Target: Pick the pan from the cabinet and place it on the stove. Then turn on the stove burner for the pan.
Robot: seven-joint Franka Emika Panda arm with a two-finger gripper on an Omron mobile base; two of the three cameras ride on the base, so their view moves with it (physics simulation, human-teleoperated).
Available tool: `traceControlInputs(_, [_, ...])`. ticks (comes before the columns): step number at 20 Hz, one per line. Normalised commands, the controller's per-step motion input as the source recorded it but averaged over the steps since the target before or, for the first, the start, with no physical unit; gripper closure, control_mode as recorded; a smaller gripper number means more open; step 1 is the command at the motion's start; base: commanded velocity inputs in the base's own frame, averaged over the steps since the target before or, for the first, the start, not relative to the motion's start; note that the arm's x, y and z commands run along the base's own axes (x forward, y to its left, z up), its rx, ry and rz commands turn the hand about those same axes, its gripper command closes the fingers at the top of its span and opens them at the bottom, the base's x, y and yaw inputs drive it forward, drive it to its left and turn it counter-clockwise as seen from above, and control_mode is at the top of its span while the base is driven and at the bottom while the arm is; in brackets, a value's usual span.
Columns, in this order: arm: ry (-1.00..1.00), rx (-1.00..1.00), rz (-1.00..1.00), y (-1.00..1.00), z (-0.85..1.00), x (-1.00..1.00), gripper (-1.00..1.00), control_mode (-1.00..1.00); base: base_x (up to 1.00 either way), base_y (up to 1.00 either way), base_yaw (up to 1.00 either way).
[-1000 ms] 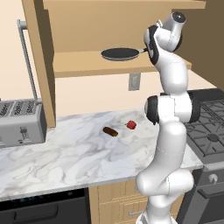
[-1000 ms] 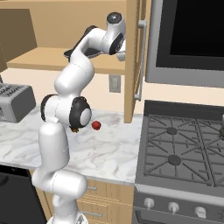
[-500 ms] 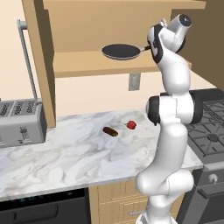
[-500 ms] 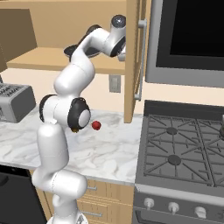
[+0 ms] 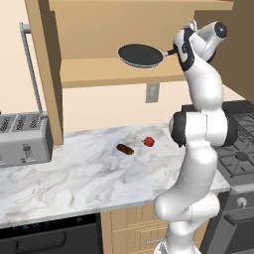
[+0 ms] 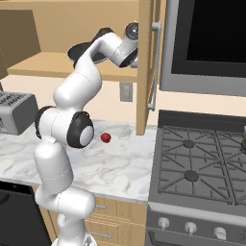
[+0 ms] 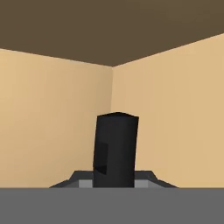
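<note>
The dark round pan [image 5: 140, 54] hangs tilted a little above the wooden shelf [image 5: 114, 73] of the open tan cabinet [image 5: 47, 59]. Its thin black handle points right into my gripper [image 5: 177, 49], which is shut on it at the end of my raised arm. In the right base view my arm covers most of the pan [image 6: 77, 51], and the shelf [image 6: 38, 65] lies under it. The hand view has a black upright shape [image 7: 114, 151] in front of the cabinet's tan inner corner. The black stove [image 6: 197, 153] with its grates lies low to the right, also seen as the stove [image 5: 244, 149].
The cabinet's open door [image 6: 144, 62] with a grey bar handle [image 6: 154, 67] hangs between the pan and the stove. A toaster [image 5: 22, 141], a brown item [image 5: 125, 149] and a small red item [image 5: 149, 142] sit on the marble counter [image 5: 74, 178]. A microwave [image 6: 206, 43] is above the stove.
The pan has risen slightly off the shelf in my gripper's hold, and the wrist has drawn back with it.
</note>
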Motion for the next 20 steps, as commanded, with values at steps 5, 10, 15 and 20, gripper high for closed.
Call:
traceControlInputs(5, [-0.14,0.00,-0.03,0.00,0.00,-0.69,1.00,-1.00,0.00,0.00,0.00])
traceControlInputs(10, [-0.12,0.00,-0.08,0.08,0.00,-0.89,1.00,-1.00,0.00,0.00,0.00])
traceControlInputs(15, [-0.03,0.00,-0.14,0.28,0.00,-0.80,1.00,-1.00,0.00,0.00,0.00])
traceControlInputs(20, [0.00,0.00,-0.14,0.32,0.00,-0.75,1.00,-1.00,0.00,0.00,0.00])
